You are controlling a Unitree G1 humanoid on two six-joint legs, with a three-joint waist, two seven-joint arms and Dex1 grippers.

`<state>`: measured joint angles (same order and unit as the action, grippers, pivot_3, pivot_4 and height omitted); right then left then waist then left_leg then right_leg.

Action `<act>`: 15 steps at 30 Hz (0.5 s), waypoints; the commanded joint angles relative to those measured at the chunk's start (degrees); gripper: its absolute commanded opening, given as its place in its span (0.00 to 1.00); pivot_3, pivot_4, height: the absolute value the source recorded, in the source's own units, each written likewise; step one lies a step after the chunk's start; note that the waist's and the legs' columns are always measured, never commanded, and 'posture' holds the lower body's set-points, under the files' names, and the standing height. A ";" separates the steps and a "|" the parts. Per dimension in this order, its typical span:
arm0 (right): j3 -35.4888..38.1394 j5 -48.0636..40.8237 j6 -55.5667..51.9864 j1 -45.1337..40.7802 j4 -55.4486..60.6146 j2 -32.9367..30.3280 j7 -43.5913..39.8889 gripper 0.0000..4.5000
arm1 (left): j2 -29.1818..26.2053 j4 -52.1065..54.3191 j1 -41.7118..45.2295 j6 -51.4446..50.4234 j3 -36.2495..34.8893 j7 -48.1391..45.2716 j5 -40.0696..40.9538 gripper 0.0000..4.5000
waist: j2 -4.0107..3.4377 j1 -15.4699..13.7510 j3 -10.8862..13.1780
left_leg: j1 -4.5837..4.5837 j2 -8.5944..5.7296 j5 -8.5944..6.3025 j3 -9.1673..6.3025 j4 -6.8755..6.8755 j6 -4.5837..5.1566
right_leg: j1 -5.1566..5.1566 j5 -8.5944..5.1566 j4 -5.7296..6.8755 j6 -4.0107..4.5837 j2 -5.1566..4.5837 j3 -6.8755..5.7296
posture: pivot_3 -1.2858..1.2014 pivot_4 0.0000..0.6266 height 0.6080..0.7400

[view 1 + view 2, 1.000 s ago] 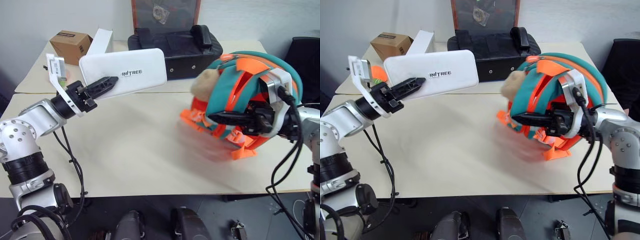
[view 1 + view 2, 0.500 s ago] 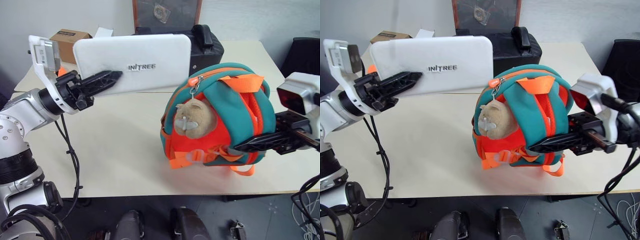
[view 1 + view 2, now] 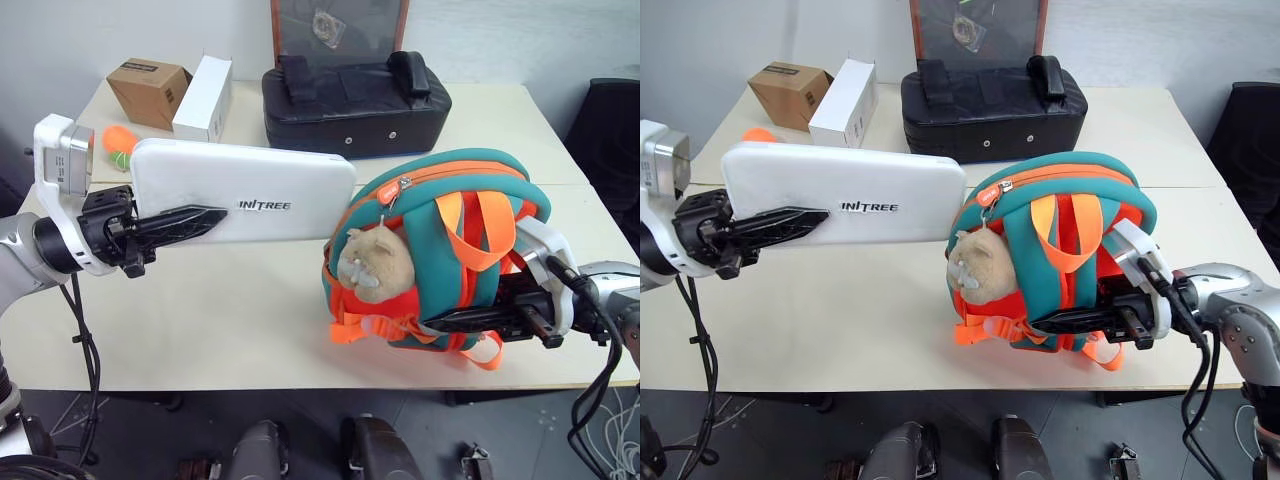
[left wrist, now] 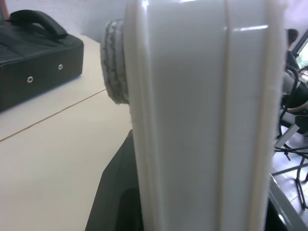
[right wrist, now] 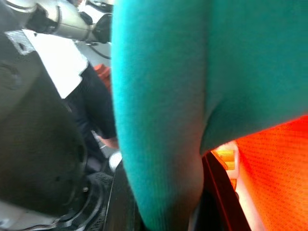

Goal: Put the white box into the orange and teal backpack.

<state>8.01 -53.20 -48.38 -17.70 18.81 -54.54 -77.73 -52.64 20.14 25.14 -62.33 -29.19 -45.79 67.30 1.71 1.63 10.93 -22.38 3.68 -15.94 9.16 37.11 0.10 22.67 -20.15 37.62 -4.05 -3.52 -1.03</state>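
Note:
The white box [image 3: 265, 185], lettered on its face, hangs level above the table with my left gripper [image 3: 190, 220] shut on its left end; its narrow edge [image 4: 202, 120] looms close in the left wrist view. Its right end reaches the upper left side of the orange and teal backpack [image 3: 450, 230], by the zip pull. The backpack stands upright near the table's front right, a tan plush keychain [image 3: 375, 265] hanging on its front. My right gripper [image 3: 470, 322] is shut on the backpack's lower part, and teal fabric [image 5: 159, 96] lies between its fingers.
At the back of the table [image 3: 230, 310] lie a black padded bag [image 3: 350, 95], a brown carton [image 3: 147, 88], a taller white carton [image 3: 203, 97] and a small orange and green thing [image 3: 118, 140]. A black chair [image 3: 612, 130] stands off the right edge.
The backpack swung from tilted to upright and came down towards the table with my right gripper. My left gripper drew the box back, rolling it level.

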 commanded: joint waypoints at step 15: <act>-1.47 2.09 1.45 -1.65 -1.07 1.50 2.94 0.00 | -6.47 1.54 2.24 9.36 6.11 -11.18 -5.34 0.30 | 0.00 0.01 0.00 | 0.00 0.00 -0.01 0.01 -0.01 0.00 | 0.01 -0.03 -0.01 0.05 0.01 -0.01 | 0.52 0.24 1.00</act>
<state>6.44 -50.99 -47.52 -18.56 17.58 -53.17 -74.70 -57.49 21.30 25.70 -54.46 -21.72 -54.10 60.56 1.71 1.64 10.94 -22.39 3.68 -15.94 9.16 37.09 0.11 22.68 -20.18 37.61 -4.00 -3.51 -1.05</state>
